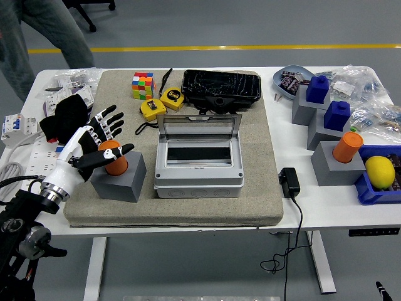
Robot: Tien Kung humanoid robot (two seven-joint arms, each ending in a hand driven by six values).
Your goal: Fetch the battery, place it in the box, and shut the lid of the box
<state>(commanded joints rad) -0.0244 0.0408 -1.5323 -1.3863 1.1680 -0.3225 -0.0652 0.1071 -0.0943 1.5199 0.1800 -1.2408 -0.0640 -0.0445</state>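
Note:
An orange cylindrical battery [116, 165] stands upright in a grey block holder [119, 180] on the left of the grey mat. My left hand [100, 139] is at the battery's left side, fingers spread open, with the thumb lying across the battery's top front. It holds nothing. The grey box [198, 164] sits at the mat's middle with its clear lid [198, 125] standing up open at the back. The right hand is out of view.
A Rubik's cube [143, 84], two yellow tape measures [161, 103] and a black case [221, 88] lie at the back of the mat. A black adapter [289, 181] and grey blocks with blue and orange pieces [332, 135] stand right. A person [44, 31] walks at the top left.

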